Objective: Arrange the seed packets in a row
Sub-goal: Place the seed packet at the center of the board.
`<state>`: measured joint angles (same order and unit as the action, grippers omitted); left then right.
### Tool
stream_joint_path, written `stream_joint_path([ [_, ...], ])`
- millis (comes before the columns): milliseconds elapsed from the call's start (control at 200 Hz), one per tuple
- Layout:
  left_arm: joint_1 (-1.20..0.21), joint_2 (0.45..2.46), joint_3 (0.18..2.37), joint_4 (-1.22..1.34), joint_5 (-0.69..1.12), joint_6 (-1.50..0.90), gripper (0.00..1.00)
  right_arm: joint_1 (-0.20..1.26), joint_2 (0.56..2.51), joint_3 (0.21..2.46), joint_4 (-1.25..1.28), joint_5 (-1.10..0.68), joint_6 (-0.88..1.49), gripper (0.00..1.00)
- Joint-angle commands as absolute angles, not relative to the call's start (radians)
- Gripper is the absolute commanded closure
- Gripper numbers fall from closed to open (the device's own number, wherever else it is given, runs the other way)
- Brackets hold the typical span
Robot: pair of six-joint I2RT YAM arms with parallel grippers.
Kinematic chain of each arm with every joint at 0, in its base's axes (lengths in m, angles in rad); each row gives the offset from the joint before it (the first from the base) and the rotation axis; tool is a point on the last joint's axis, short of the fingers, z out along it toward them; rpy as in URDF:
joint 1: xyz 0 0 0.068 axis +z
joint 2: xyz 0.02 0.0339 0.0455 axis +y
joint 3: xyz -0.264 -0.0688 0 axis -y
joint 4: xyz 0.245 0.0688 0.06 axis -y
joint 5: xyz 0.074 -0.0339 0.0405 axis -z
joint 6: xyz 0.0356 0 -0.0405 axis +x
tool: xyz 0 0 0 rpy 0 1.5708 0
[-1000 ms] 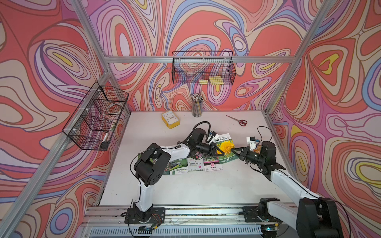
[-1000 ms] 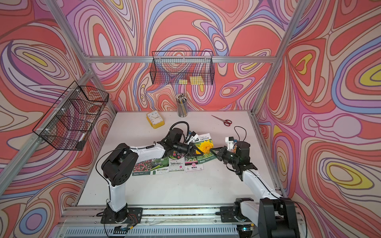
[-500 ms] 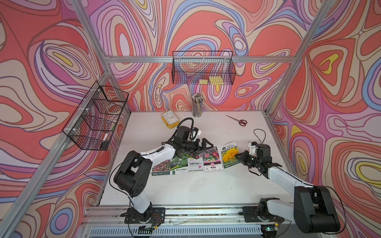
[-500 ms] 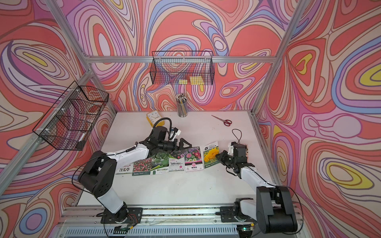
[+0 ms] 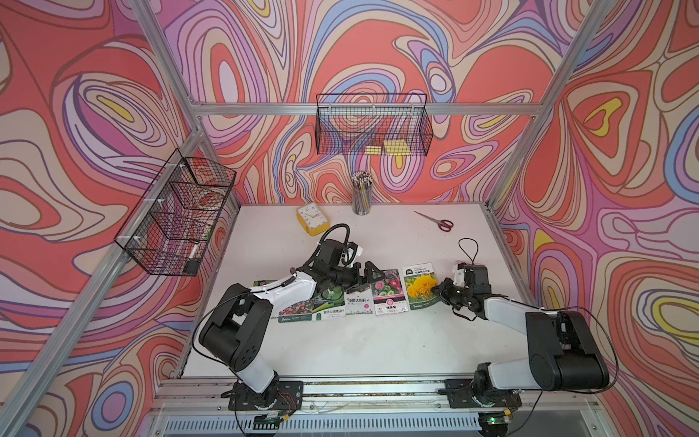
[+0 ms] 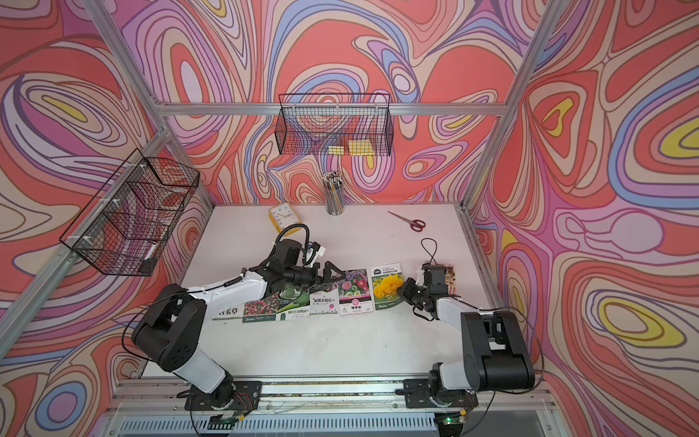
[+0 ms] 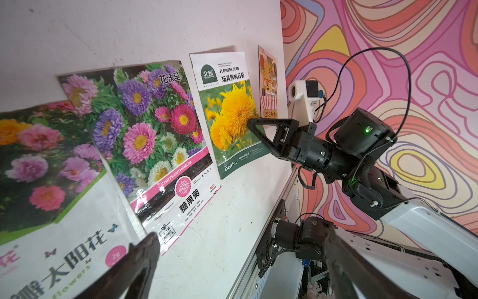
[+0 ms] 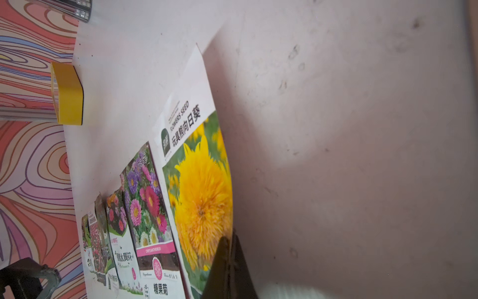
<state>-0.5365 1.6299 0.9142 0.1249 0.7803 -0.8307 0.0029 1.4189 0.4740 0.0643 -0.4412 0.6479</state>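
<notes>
Placing step: the right gripper, jaws fully closed on the edge of the glossy yellow-sunflower seed packet, sets it at the right end of the row of flat flower-printed seed packets mid-table. The left gripper hovers over the row, jaws wide apart and empty. Judged next: release, then fetch the orange shop-print packet by the wall.

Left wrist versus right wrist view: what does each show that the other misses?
Only the left wrist: the small orange shop-print packet and the right arm's black-and-white body. Only the right wrist: the yellow-cased clock and the row's far packets. Both: the yellow sunflower seed packet with the shut right hand at its edge, and the purple-and-pink chrysanthemum packet.
</notes>
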Motion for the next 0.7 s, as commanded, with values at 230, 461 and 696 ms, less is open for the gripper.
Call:
stream_joint_path([
  [230,-0.532,1.632,0.902,0.179,0.802,-0.848,0.01,0.018,1.452,0.500,0.104,-0.494,0.660,1.00],
  [461,-0.531,1.641,0.905,0.192,0.805,-0.857,0.01,0.028,1.432,0.493,0.086,-0.502,0.666,1.00],
  [696,-0.533,1.646,0.904,0.204,0.811,-0.868,0.01,0.036,1.416,0.476,0.077,-0.484,0.671,1.00],
])
